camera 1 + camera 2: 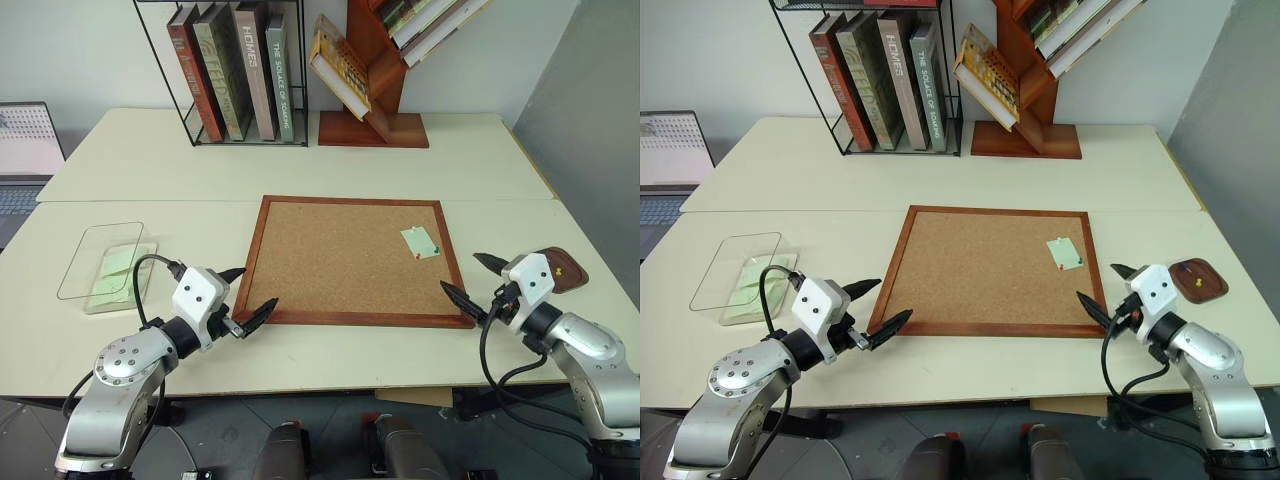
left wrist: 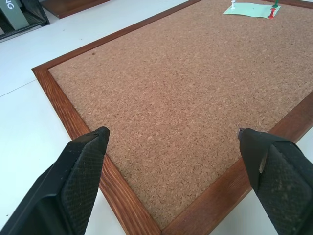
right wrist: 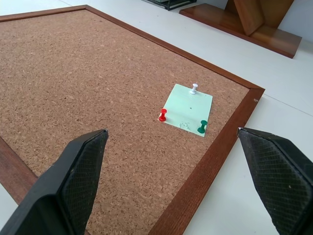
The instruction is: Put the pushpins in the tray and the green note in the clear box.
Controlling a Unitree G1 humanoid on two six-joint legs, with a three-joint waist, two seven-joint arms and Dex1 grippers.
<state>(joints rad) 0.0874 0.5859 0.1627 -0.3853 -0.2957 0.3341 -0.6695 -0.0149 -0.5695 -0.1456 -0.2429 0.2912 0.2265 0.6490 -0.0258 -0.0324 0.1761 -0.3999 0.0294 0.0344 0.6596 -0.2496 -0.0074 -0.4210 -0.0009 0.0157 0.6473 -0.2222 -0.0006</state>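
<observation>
The green note (image 3: 188,110) lies on the corkboard (image 1: 340,250) near its right edge, held by white (image 3: 194,88), red (image 3: 162,115) and green (image 3: 202,127) pushpins. The dark brown tray (image 1: 1215,290) sits on the table right of the board, with a yellow pushpin (image 1: 1193,283) inside. At the far left the clear box (image 1: 100,302) holds pale green paper, its lid resting askew on it. My left gripper (image 1: 252,292) hovers open at the board's front left corner. My right gripper (image 1: 463,274) hovers open at the front right corner, beside the tray.
A wire rack of books (image 1: 235,75) and a wooden slanted bookshelf (image 1: 375,70) stand along the table's back. A laptop (image 1: 25,150) sits at the far left. Bare tabletop lies between the board and the back row.
</observation>
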